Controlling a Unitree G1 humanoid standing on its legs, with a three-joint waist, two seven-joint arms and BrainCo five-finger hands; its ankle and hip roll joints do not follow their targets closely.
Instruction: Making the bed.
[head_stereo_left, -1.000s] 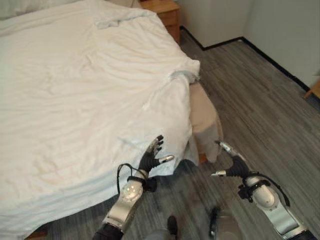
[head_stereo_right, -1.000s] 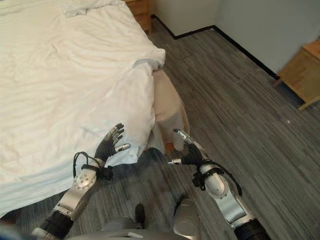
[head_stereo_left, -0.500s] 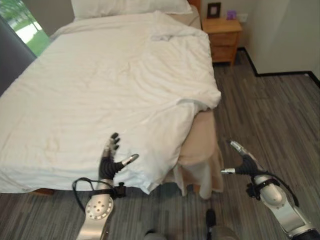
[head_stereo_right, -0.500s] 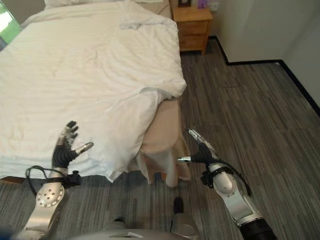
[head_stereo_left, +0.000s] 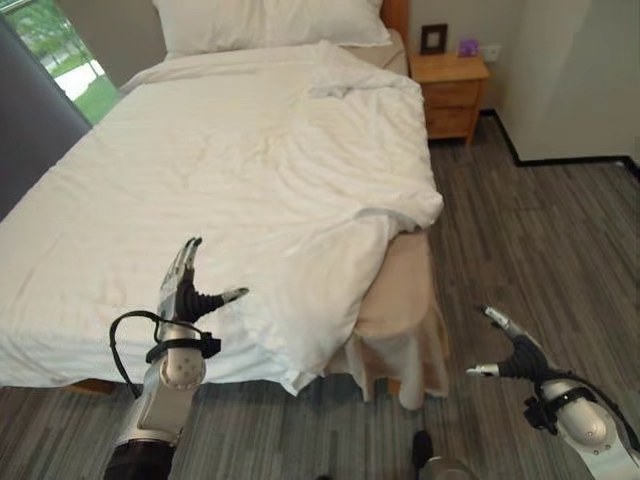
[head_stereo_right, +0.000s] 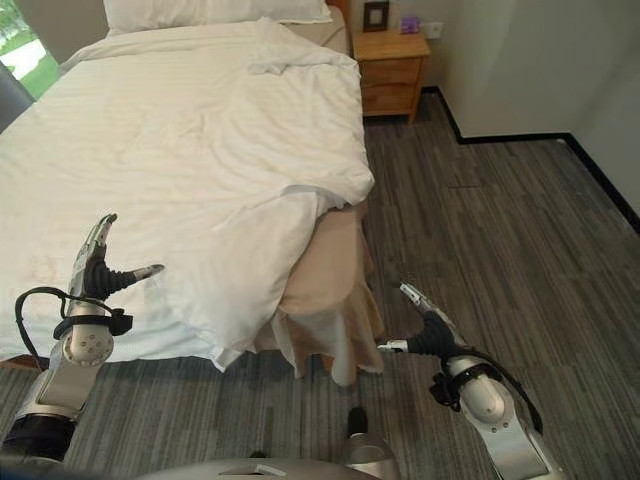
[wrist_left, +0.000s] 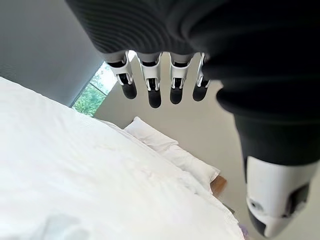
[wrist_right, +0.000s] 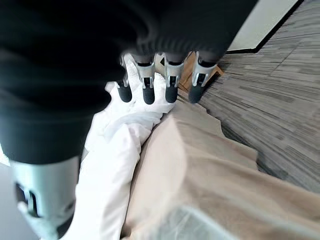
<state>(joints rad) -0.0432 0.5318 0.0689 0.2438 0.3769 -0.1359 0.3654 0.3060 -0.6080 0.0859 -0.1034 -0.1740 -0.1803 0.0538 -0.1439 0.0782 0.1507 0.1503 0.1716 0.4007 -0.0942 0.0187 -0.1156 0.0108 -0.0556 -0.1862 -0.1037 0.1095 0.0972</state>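
Across the bed (head_stereo_left: 400, 300), rumpled white duvet (head_stereo_left: 230, 170) spread flat, near corner hanging over the beige bed skirt (head_stereo_right: 330, 300). Left hand (head_stereo_left: 185, 300) above the duvet edge, fingers straight, holding nothing. Right hand (head_stereo_right: 430, 335) over grey floor (head_stereo_left: 540, 230), fingers spread, empty.

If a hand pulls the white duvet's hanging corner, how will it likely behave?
Probably floppy: the duvet lies creased and its corner droops off the bed's foot. It looks puffy, so likely light for its bulk. A pull may drag it bunching, leaving the beige bed skirt exposed. The left hand and right hand are open, apart from it.
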